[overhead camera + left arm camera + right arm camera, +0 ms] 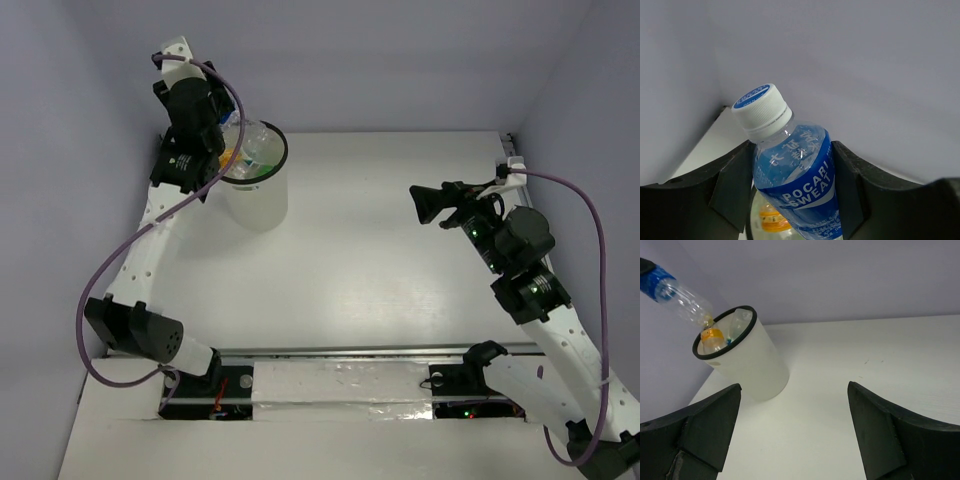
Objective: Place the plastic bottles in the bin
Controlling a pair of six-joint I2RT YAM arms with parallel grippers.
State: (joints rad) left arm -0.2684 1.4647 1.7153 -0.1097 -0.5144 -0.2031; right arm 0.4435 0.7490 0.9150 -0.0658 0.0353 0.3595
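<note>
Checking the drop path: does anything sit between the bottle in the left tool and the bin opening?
Nothing visible does. The left tool holds the bottle tilted over the open top of the bin; only other bottles lie inside.

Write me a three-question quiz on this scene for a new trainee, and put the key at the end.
1. True or false: the right gripper holds a bottle.
2. Where on the table does the bin stand? A: far left. B: centre. C: far right.
3. Fill in: the bottle in the left gripper has a ____ label.

Key: 1 false, it is open and empty. 2 A. 3 blue.
</note>
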